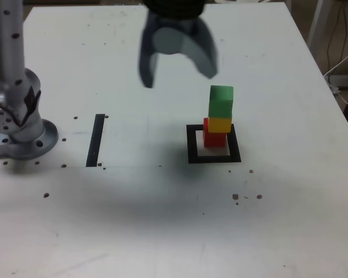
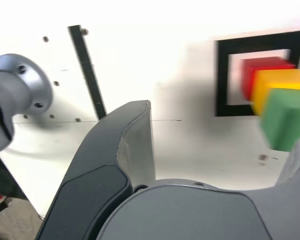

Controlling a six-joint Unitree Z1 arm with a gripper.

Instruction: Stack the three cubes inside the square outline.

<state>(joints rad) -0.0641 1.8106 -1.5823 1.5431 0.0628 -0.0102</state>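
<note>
Exterior view: jaws apart, empty, above the table (image 1: 162,220).

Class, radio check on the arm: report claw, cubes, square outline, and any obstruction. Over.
Claw open, empty, raised clear of stack. Red cube, yellow cube, green cube stacked bottom to top inside square outline. Nothing in the way.

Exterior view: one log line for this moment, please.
end effector: open, empty, raised | stack: red block, yellow block, green block | inside square outline
</note>
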